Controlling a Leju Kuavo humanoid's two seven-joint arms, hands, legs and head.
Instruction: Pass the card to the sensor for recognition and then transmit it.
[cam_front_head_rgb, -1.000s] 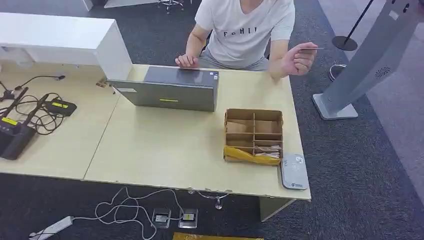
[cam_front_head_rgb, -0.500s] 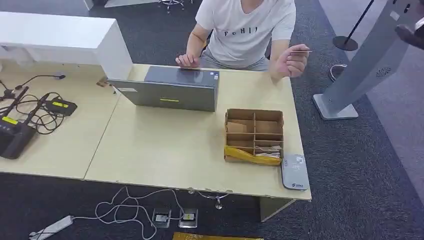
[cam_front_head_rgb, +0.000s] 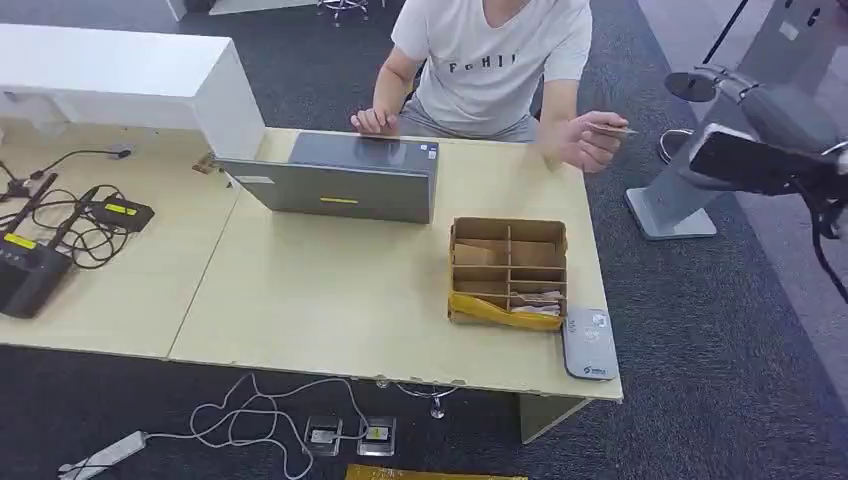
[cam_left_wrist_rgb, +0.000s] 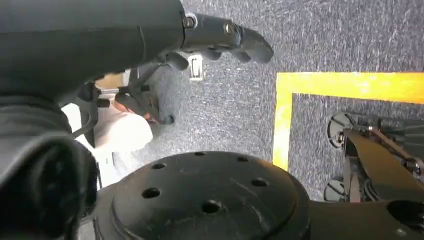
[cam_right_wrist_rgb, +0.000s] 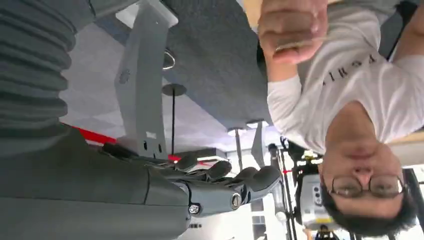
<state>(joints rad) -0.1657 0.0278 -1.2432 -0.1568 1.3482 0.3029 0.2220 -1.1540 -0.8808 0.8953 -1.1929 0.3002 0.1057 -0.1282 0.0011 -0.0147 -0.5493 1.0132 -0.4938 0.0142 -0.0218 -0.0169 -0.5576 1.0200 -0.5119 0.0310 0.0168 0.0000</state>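
Evidently I'm at the pickup: the thin pale card (cam_front_head_rgb: 612, 129) is pinched in the seated person's raised hand (cam_front_head_rgb: 590, 141) beyond the tabletop's (cam_front_head_rgb: 330, 300) far corner, and my empty right hand (cam_right_wrist_rgb: 225, 182), fingers loosely spread, must reach it, and the head view shows that hand at its right edge.

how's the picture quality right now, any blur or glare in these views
Head view: even light, table and card reader sharp, right arm slightly blurred. Right wrist view: upside down, bright background washes out behind the right hand; the person's hand is soft. Left wrist view: the near dark parts are out of focus.
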